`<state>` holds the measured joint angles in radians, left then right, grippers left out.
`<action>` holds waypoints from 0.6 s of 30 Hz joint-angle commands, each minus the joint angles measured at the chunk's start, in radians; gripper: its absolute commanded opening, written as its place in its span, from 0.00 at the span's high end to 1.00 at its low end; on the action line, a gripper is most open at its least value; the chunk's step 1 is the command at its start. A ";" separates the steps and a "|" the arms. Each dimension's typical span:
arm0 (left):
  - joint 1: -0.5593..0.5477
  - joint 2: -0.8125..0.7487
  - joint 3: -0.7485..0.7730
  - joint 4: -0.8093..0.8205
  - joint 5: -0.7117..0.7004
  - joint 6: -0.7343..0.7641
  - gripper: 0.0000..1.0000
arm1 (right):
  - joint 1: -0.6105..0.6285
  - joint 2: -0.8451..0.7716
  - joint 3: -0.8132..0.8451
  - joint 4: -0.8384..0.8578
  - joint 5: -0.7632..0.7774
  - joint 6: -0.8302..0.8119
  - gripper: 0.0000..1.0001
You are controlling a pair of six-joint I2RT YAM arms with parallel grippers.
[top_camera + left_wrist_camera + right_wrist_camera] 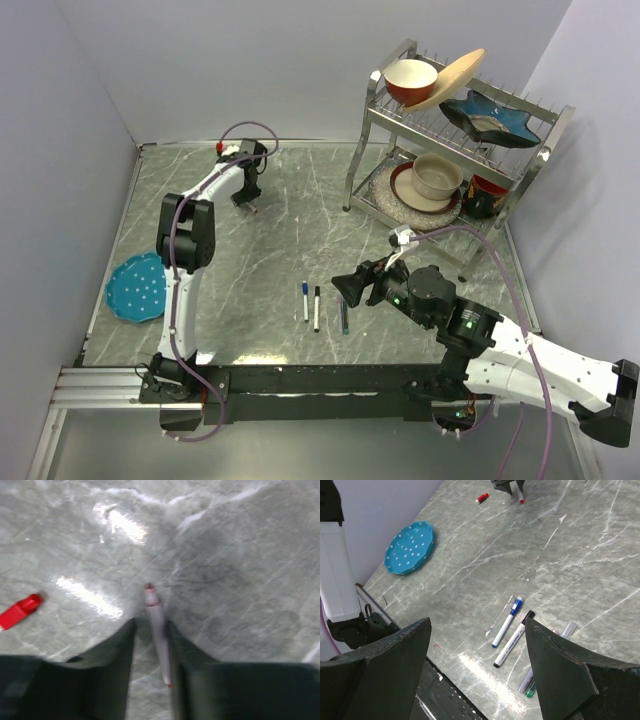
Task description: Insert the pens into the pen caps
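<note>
At the far left of the table (300, 220) sits a blue dotted plate (137, 287), which plays no part in the job. Further back, the left gripper (151, 624) is down at the surface with its two fingers (117, 650) close on either side of the red-tipped pen (159, 635). The pen lies flat between them with its tip pointing away, and it is not clear whether it is actually pinched. The red cap (20, 611) lies loose on the table, well off to the pen's left, so this pen has clearly not been capped. Toward the middle near edge, four more pens lie side by side: a blue pen (506, 625), a black pen (514, 641), and a purple-grey and a green pen (525, 681) that are partly hidden behind a finger. The blue and black ones appear to have their caps on; the other two cannot be judged. Just right of them the right gripper (477, 630) hovers with its fingers spread wide and nothing between them. A dish rack (360, 140) holding bowls stands at the far right. By this reckoning the red pen is the main work left.
</note>
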<state>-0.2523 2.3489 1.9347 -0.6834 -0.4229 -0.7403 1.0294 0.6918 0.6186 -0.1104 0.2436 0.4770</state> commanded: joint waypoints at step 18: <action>-0.068 -0.655 -0.794 0.402 0.358 0.013 0.99 | -0.015 0.095 -0.049 0.182 -0.196 0.130 0.15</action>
<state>-0.2596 1.9259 1.2961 -0.4313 -0.2230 -0.7010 1.0264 0.7307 0.5781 -0.0319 0.1299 0.5575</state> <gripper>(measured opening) 0.039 0.845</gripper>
